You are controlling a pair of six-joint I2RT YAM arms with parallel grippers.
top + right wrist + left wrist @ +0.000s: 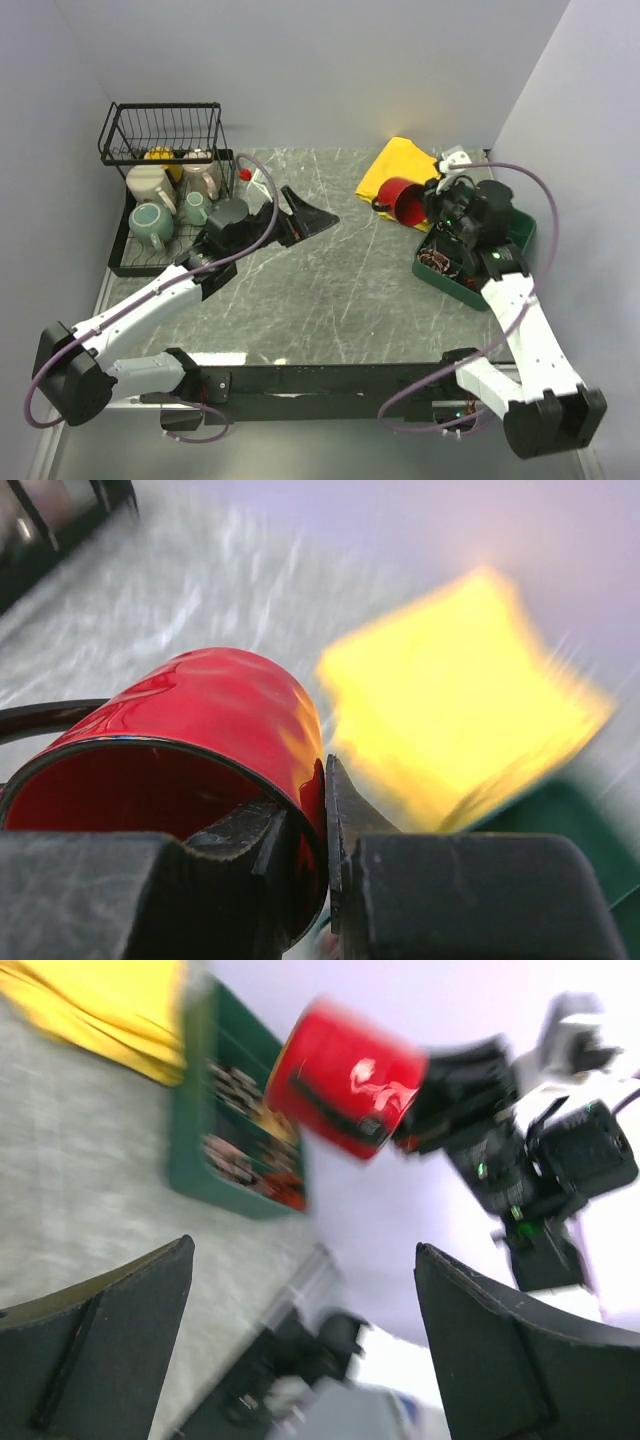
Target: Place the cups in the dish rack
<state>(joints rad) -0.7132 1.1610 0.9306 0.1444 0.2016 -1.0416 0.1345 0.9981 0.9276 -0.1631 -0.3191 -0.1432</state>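
The red cup hangs tilted above the table at the right, with my right gripper shut on its rim. In the right wrist view one finger sits inside the red cup and the other outside, so the right gripper pinches the wall. The black wire dish rack stands at the back left. Its flat tray holds a cream cup, a pinkish-beige cup, a grey-green cup and a small teal cup. A yellow cup shows under the basket. My left gripper is open and empty just right of the rack. From the left gripper the red cup shows far off.
A yellow cloth lies at the back right, behind the red cup. A green compartment tray with small dark items sits at the right edge under my right arm. The small red and white piece beside the rack is part of my left arm.
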